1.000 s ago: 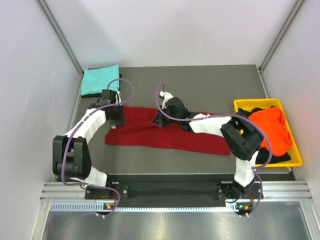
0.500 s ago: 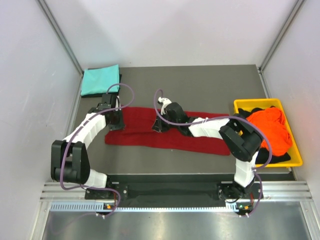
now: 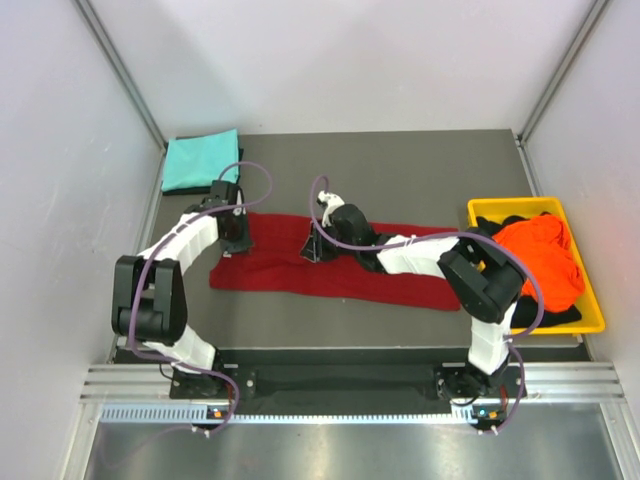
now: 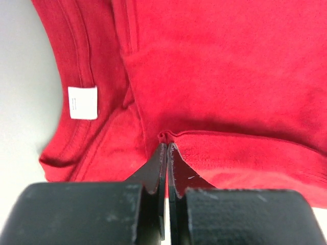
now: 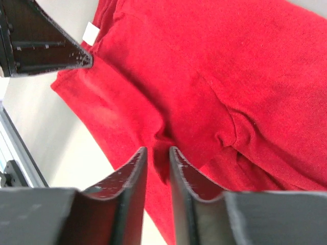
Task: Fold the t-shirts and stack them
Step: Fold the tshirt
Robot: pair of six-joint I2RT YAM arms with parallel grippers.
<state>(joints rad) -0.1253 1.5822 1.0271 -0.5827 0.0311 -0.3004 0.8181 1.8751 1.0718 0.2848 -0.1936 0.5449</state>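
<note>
While L fingers (image 4: 157,166) pinch red tee (image 3: 280,272) fold | R fingers (image 5: 134,171) slightly apart over it, nothing held

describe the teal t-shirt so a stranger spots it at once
On the grey table, look to the far left corner. The teal t-shirt lies there, folded into a neat square, unlike the long dark red t-shirt mid-table.
</note>
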